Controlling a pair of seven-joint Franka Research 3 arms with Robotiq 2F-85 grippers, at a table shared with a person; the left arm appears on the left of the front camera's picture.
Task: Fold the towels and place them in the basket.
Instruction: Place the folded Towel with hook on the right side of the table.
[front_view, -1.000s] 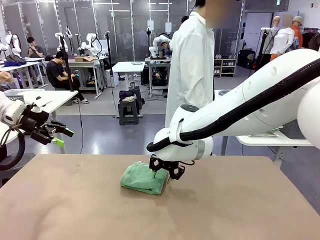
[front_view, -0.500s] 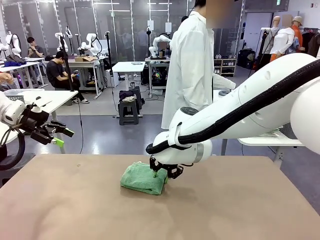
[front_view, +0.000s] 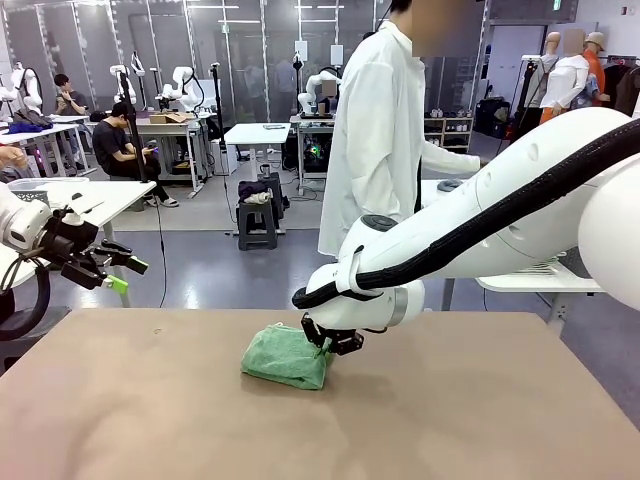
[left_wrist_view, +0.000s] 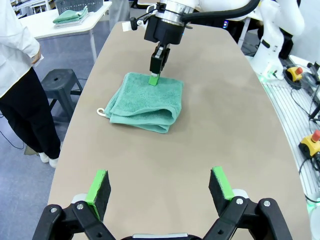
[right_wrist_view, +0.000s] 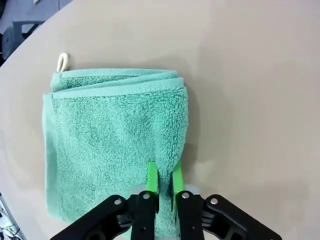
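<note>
Wide brown table (front_view: 480, 420) first, across the whole bottom of the front view. Above it, fat white right arm (front_view: 480, 220), coming in from 3 o'clock and bending down toward the middle. Behind, at 12 o'clock, a person (front_view: 378, 140) in a long white coat, standing at the far side.

Next, 1 green towel (front_view: 288, 357), folded, lying flat on the table, a little toward 12 o'clock from the middle. Nearly square, with the slightly longer way running 9 o'clock to 3 o'clock in the front view. In the right wrist view, the green towel (right_wrist_view: 110, 145) stretching from 6 o'clock up to 12 o'clock, straight along the fingers, thick stacked edge at the 12 o'clock end. In the left wrist view, the green towel (left_wrist_view: 145, 102) with that thick edge at 9 o'clock instead.

Right claw (front_view: 322, 348) at the towel's 3 o'clock end, tipped down. Seen from its own wrist, right claw (right_wrist_view: 165, 180) pinched tight, a bit of towel edge squeezed between 2 green pads.

Left claw (front_view: 122, 275) up off the table at 9 o'clock in the front view. From its own wrist, left claw (left_wrist_view: 160, 184) spread wide, holding nothing, pads at 7 and 5 o'clock.

Smallest, a white loop (right_wrist_view: 62, 61) at the towel's 11 o'clock corner. From the front, just a soft green lump; from the wrists, layers and loop plain to see.
</note>
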